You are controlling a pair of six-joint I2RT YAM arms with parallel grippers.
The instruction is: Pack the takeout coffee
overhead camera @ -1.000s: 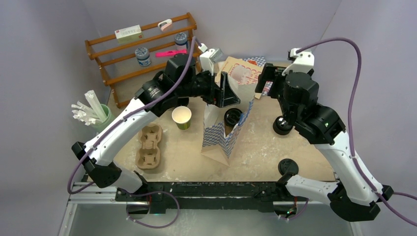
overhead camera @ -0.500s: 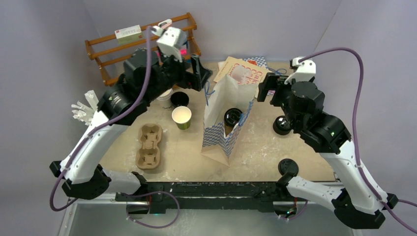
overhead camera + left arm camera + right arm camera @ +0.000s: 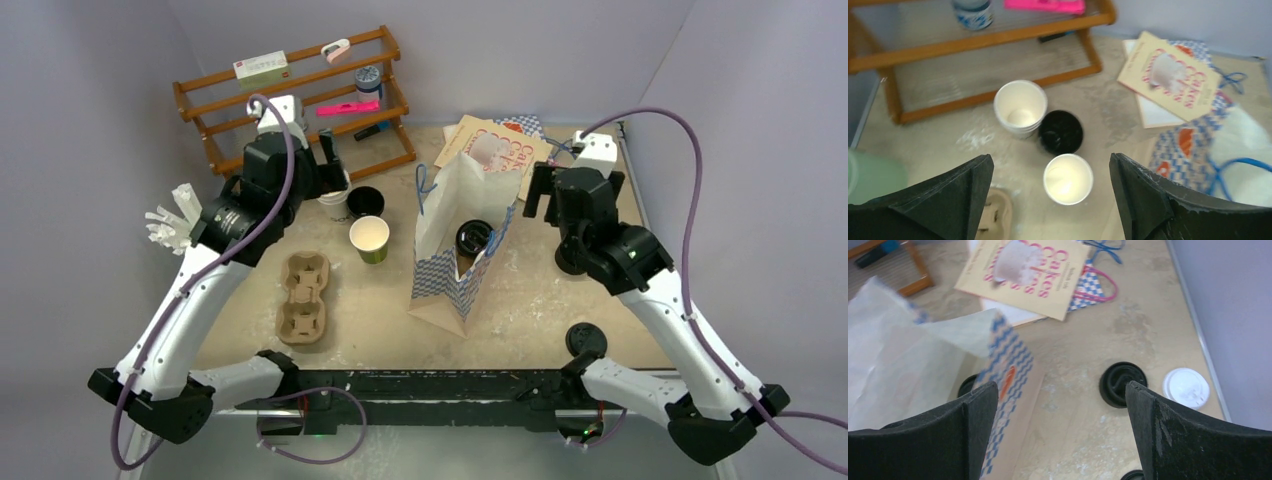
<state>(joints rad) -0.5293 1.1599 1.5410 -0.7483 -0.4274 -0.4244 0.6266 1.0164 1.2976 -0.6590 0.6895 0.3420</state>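
Top external view: nearest, a black lid (image 3: 586, 338) lies on the desk (image 3: 380, 320) at 4 o'clock from the bag (image 3: 440, 290), and a cardboard carrier (image 3: 303, 297) lies at the bag's 9 o'clock. The bag stands open, and the coffee (image 3: 474, 238), lidded, sits upright inside it. A second black lid (image 3: 567, 262) lies at 3 o'clock of the bag, partly under the right arm. At the bag's 10 o'clock stands a green cup (image 3: 370, 240). Beyond it is an open black cup (image 3: 365, 201), just beside the stacked white cups (image 3: 335, 203). The left end effector (image 3: 1050, 161) hangs above these three cups, fingers spread wide, holding nothing. The right end effector (image 3: 1060, 387) hangs at the bag's 2 o'clock, likewise wide apart and empty. Farthest are a book (image 3: 495, 148) at 12 o'clock and a wooden rack (image 3: 300, 100) at 11 o'clock.
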